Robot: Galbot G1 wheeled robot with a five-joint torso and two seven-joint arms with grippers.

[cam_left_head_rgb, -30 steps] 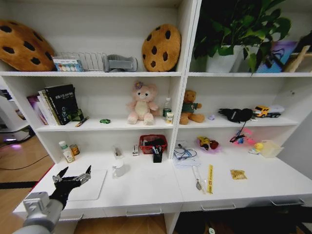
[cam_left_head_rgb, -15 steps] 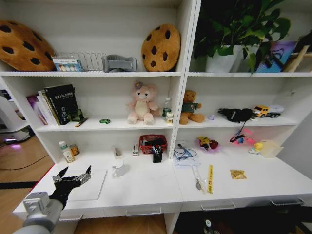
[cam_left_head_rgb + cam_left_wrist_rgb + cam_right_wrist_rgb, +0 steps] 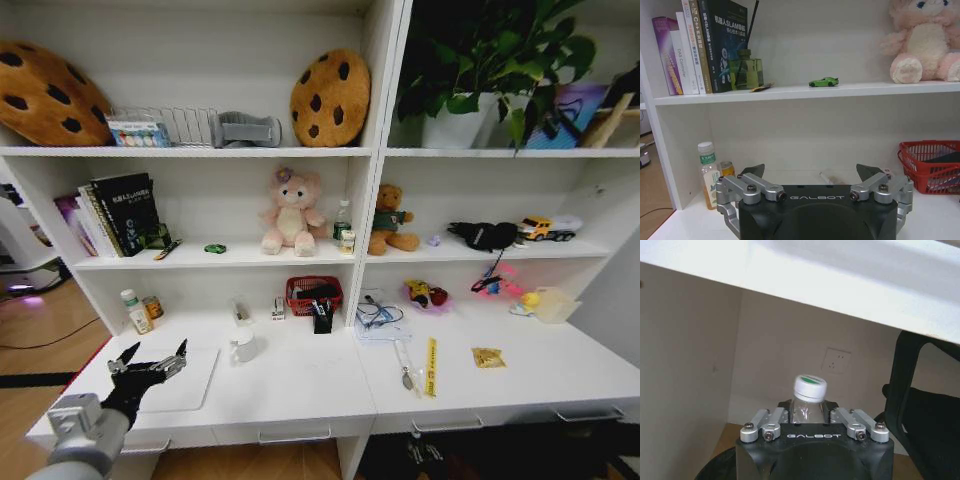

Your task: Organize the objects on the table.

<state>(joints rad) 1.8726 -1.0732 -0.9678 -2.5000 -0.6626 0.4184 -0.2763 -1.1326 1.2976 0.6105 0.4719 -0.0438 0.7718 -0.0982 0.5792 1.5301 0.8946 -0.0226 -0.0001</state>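
My left gripper (image 3: 147, 365) hovers open over the left end of the white table (image 3: 300, 385), above a plain white board (image 3: 188, 380) that lies flat there. In the left wrist view its fingers (image 3: 751, 171) stand wide apart with nothing between them. A tiny green toy car (image 3: 215, 248) (image 3: 823, 81) sits on the shelf above. A small grey oval piece on a clear strap lies on the table right of centre. My right gripper (image 3: 810, 412) is below the table top, shut on a clear bottle with a white cap (image 3: 810, 387).
A red basket (image 3: 314, 294) (image 3: 930, 165), a white cup (image 3: 243, 346) and small bottles (image 3: 132, 310) stand at the back of the table. A yellow strip (image 3: 431, 366) lies near the grey piece. Books (image 3: 695, 47) and a pink plush bear (image 3: 291, 212) fill the shelf.
A small dark shape under the table's front edge has crept upward. The left arm and the things on the table have not moved.
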